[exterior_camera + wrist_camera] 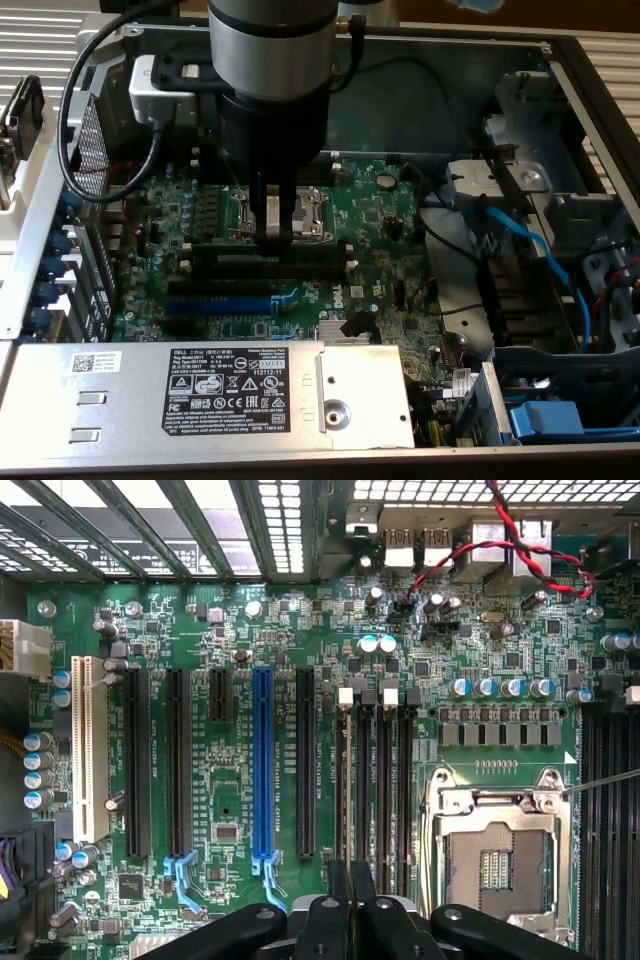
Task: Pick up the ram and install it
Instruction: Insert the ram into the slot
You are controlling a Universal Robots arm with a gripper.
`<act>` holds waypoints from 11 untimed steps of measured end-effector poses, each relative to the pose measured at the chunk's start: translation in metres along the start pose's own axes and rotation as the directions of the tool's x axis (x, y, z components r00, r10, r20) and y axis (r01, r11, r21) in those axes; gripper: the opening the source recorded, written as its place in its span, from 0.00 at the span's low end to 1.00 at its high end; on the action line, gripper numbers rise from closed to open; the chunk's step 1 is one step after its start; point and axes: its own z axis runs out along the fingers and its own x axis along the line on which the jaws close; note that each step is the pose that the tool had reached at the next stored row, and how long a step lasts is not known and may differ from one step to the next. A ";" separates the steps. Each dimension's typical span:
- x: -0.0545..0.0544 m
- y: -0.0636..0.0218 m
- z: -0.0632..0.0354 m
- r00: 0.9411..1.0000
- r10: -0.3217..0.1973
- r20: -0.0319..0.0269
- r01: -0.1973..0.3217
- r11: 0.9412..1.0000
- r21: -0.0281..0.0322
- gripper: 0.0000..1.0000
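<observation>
Gripper [272,236]: you see its fingers drawn together; whether they pinch anything, you cannot tell.
Ram [225,258]: it seems to be the dark stick lying along the black memory slots [375,780], directly under the fingertips.
Handling: expect it to be light, stiff, thin and fragile.
Hold: take the long upper edge at mid-length, off the contacts.

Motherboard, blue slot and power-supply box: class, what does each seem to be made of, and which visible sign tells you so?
Motherboard: rigid laminate board, it seems, with a green lacquered face, fine traces and soldered parts.
Blue slot: probably moulded plastic, evenly coloured and slightly glossy.
Power-supply box: likely sheet metal, dull silver-grey, with punched slots.
</observation>
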 end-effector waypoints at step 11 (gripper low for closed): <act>0.000 0.0004 0.0012 1.000 0.000 -0.005 0.000 1.000 0.004 0.12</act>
